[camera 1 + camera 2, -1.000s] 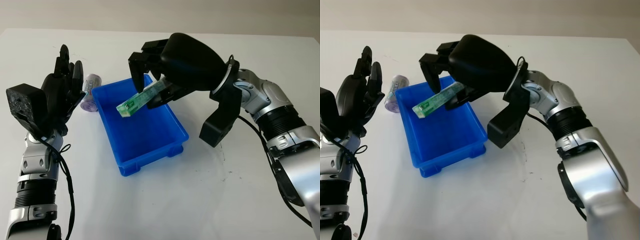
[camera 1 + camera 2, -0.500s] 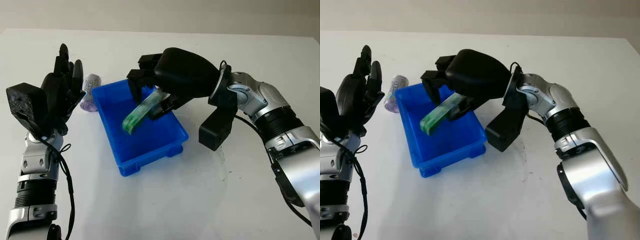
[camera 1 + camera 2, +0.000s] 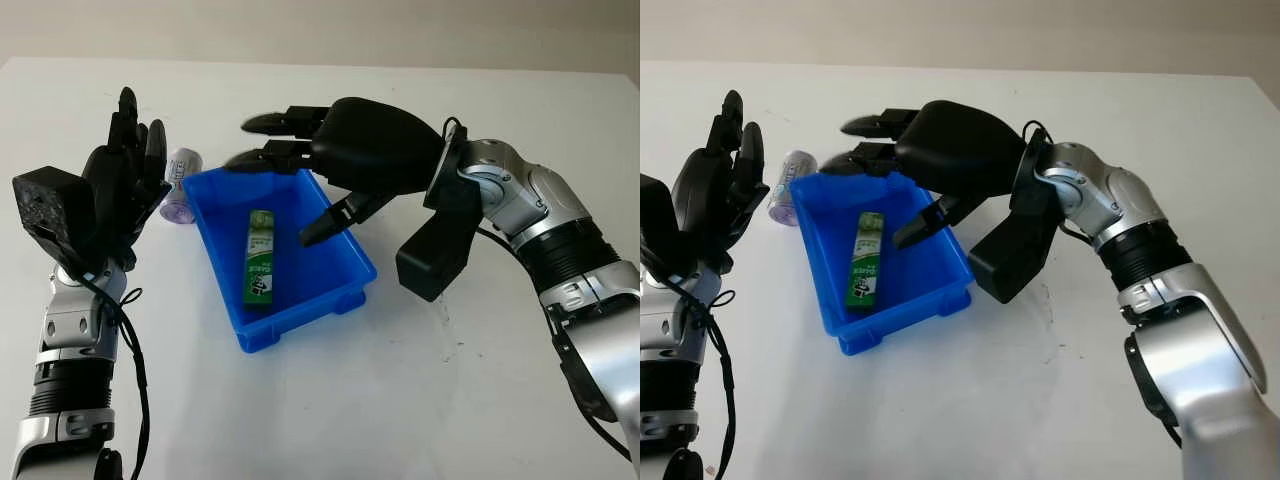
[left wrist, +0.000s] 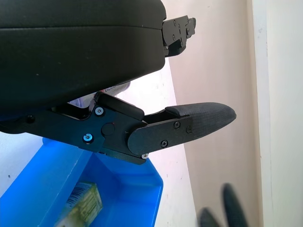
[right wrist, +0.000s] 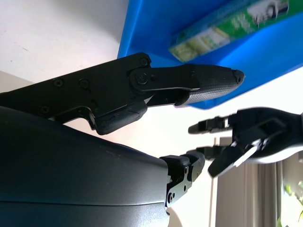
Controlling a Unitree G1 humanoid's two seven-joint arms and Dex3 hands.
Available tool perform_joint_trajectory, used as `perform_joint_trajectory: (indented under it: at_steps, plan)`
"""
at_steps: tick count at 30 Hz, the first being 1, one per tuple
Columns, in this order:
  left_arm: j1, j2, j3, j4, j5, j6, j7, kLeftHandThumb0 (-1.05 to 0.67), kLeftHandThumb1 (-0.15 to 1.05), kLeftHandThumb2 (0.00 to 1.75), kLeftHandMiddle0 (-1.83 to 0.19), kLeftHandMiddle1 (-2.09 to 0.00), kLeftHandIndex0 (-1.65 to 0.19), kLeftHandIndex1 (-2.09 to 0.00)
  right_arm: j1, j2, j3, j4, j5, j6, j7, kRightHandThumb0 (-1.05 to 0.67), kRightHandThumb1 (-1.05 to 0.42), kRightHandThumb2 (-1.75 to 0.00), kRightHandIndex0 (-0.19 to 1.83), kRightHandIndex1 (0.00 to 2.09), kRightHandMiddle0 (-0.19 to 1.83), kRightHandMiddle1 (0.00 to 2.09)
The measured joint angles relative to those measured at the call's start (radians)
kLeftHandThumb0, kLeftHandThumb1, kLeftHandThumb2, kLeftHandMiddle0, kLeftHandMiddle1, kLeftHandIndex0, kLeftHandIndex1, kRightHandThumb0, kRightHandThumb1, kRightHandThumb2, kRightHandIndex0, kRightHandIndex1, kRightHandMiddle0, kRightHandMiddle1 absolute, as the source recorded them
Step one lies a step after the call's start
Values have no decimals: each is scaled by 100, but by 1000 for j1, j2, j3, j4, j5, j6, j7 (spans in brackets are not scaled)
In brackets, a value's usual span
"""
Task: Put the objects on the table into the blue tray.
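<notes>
Green box [image 3: 260, 257] lies flat in blue tray [image 3: 340, 235]. Right hand [image 3: 335, 165] empty, wide, above tray. Left hand [image 3: 120, 190] open, raised beside purple-capped bottle [image 3: 181, 185] on surface, just outside tray. Next: grasp bottle.

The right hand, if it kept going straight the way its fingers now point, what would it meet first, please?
Probably the raised left hand; the open right hand points that way above the tray, though depth is unclear.
</notes>
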Motion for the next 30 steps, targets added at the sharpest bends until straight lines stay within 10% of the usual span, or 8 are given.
perform_joint_trajectory:
  at_steps: [30]
  plan:
    - [-105, 139, 2, 98, 75, 58, -31, -70, 105, 59, 19, -2, 19, 0, 235, 69, -325, -160, 506, 742, 160, -74, -105, -67, -18, 3, -17, 4]
